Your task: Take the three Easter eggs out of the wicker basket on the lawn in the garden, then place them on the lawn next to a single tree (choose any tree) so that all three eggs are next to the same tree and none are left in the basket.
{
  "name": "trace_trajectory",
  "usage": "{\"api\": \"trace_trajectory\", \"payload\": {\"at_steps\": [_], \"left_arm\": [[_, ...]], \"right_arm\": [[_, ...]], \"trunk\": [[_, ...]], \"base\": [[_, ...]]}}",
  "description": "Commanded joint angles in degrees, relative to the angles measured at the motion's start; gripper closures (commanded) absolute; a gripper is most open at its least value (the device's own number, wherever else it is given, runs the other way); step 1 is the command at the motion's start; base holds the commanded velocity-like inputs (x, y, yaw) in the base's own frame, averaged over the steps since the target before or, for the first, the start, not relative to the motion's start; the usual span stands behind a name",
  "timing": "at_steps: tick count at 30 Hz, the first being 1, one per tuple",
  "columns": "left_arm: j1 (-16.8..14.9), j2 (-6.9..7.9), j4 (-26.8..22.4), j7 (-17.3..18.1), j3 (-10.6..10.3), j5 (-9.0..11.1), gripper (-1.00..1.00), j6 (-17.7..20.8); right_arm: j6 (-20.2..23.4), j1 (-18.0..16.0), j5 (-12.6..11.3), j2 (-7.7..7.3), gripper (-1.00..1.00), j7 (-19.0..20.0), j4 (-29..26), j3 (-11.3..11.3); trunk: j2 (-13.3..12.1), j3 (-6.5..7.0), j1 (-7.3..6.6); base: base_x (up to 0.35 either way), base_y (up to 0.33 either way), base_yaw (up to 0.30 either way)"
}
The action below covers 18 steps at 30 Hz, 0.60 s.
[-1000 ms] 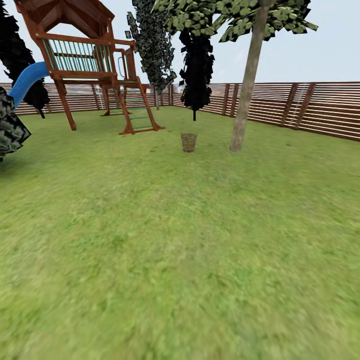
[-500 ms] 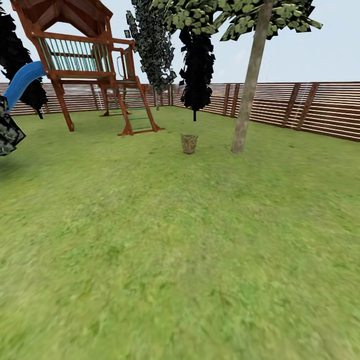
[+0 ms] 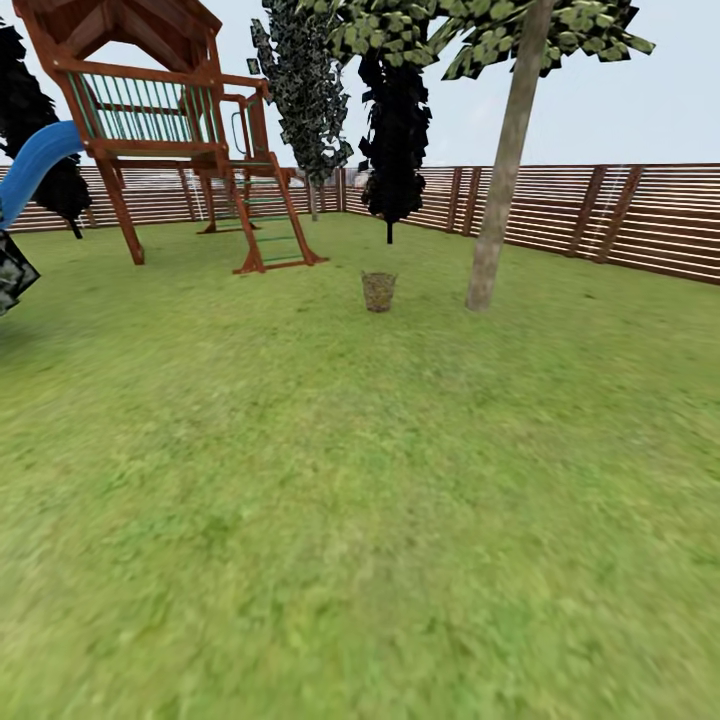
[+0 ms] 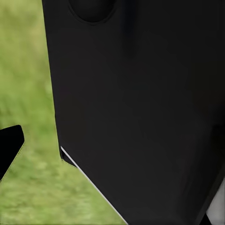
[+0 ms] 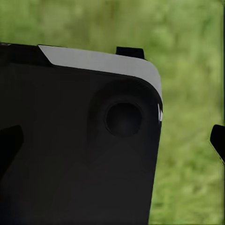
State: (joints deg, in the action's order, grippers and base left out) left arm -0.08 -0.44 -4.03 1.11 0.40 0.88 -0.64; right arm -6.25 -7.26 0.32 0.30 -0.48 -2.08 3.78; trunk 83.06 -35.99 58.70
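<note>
That small brown open-weave wicker basket (image 3: pixel 378 291) by the pale-trunked tree (image 3: pixel 497 215) looks light and tippy, so lift eggs from above. Can't tell either gripper's opening.

Lawn (image 3: pixel 360 500): mottled matt grass. Wicker basket (image 3: pixel 378 291): brown open weave. Fence (image 3: pixel 640 215): brown wooden slats. Tree (image 3: pixel 500 200) trunk: pale, mottled. Play tower (image 3: pixel 160 120): reddish wood.

Black body panel (image 4: pixel 140 103) close before both wrists — fingers unclear
</note>
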Motion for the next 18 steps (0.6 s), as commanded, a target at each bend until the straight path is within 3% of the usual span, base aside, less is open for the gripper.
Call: {"api": "trace_trajectory", "payload": {"at_steps": [1,12,18], "left_arm": [[-0.01,0.00,-0.02,0.12,0.04,0.09,-1.00,-0.07],[0.01,0.00,-0.02,0.12,0.04,0.09,-1.00,-0.07],[0.01,0.00,-0.02,0.12,0.04,0.09,-1.00,-0.09]], "right_arm": [[-0.17,-0.03,0.06,-0.03,-1.00,-0.05,0.06,0.35],[-0.19,-0.03,0.04,-0.23,-1.00,-0.05,-0.01,0.33],[-1.41,-0.03,0.02,-0.18,-1.00,-0.05,0.04,0.35]], "trunk": [[0.02,-0.04,0.03],[0.02,-0.04,0.03],[0.02,-0.04,0.03]], "base": [[0.339,0.000,0.000],[0.339,0.000,-0.003],[0.339,0.000,-0.162]]}}
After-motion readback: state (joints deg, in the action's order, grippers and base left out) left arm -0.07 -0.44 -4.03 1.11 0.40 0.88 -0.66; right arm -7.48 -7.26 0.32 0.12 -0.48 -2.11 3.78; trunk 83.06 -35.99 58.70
